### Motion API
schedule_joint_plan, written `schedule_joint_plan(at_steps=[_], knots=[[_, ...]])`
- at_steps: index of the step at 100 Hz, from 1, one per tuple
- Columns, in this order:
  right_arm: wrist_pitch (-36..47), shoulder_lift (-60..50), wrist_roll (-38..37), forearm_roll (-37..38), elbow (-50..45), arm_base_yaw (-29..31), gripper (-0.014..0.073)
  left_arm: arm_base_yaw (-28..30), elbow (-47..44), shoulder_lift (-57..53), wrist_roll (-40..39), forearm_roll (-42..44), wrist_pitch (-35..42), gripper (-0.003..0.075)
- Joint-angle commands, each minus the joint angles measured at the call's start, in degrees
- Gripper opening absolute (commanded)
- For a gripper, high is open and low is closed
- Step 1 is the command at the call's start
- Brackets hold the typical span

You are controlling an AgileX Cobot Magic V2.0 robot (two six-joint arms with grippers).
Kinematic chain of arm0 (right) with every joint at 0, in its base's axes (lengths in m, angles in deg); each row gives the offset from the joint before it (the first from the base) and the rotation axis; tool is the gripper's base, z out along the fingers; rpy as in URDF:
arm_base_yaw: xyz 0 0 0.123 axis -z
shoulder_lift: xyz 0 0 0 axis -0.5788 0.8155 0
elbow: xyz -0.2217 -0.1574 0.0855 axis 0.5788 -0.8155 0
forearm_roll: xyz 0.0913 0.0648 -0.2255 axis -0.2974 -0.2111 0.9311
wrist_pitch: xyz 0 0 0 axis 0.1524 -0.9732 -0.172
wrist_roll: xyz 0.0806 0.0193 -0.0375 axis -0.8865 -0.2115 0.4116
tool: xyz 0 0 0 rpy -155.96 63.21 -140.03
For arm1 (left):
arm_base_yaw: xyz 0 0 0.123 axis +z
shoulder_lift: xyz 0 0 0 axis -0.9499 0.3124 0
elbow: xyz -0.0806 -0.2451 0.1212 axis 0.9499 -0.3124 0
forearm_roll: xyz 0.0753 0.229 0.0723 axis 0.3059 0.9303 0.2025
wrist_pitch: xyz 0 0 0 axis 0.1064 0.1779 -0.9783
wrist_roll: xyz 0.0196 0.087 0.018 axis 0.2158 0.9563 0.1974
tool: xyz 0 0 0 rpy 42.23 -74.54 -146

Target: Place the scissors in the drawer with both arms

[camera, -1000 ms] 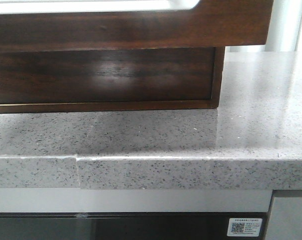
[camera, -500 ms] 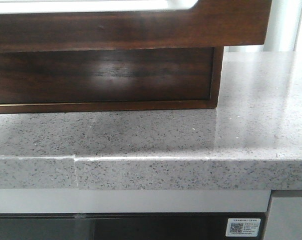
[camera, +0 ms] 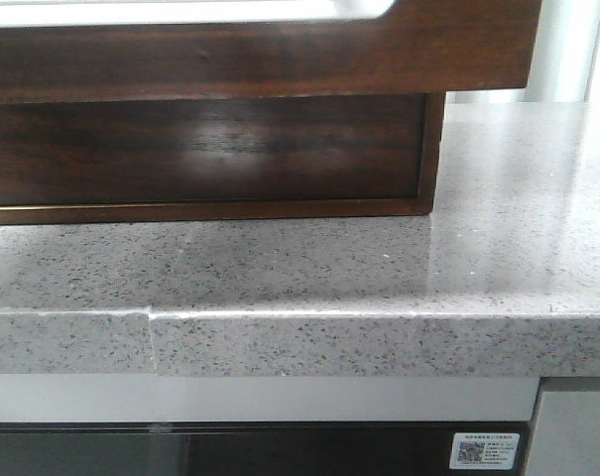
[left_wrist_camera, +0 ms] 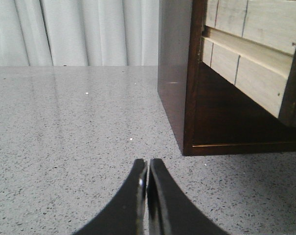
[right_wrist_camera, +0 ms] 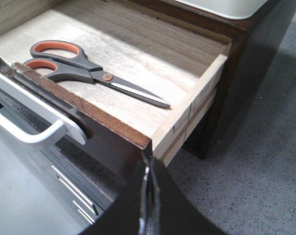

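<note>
Front view barely changed vs 0.5 s ago. Speckled grey tabletop (camera: 498, 248) carried the dark wood cabinet (camera: 210, 149). The drawer (right_wrist_camera: 152, 63) was pulled out w/ scissors (right_wrist_camera: 89, 71) lying flat inside on its pale floor. Left gripper (left_wrist_camera: 148, 169) hovered over tabletop beside cabinet, fingers closed, empty. Right gripper (right_wrist_camera: 148, 164) sat near drawer's front corner, fingers closed, empty.

drawer (camera: 260, 59): top cut off by frame | scissors (right_wrist_camera: 89, 71): hidden in front view
</note>
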Motion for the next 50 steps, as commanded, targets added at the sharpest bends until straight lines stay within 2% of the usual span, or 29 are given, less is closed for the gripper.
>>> schedule_joint_plan(at_steps=[1,21,30,40,50], knots=[[3.97,-0.15,-0.11,-0.25,1.44,0.40,-0.0069,0.19,-2.10,-1.79,0.04,-0.65,4.67,-0.0020],[4.22,-0.44,-0.11,-0.25,1.11,0.40,-0.0069,0.19,-2.10,-1.79,0.04,-0.65,4.67,-0.0020],[7.10,-2.84,-0.11,1.76,-0.85,1.36,-0.0069,0.19,-2.10,-1.79,0.04,-0.65,4.67,-0.0020],[13.16,-8.38,-0.11,2.11,-6.22,6.14,-0.0069,0.19,-2.10,-1.79,0.04,-0.65,4.67,-0.0020],[20.11,-16.57,-0.11,2.11,-13.93,13.57,-0.0069,0.19,-2.10,-1.79,0.04,-0.65,4.67,-0.0020]])
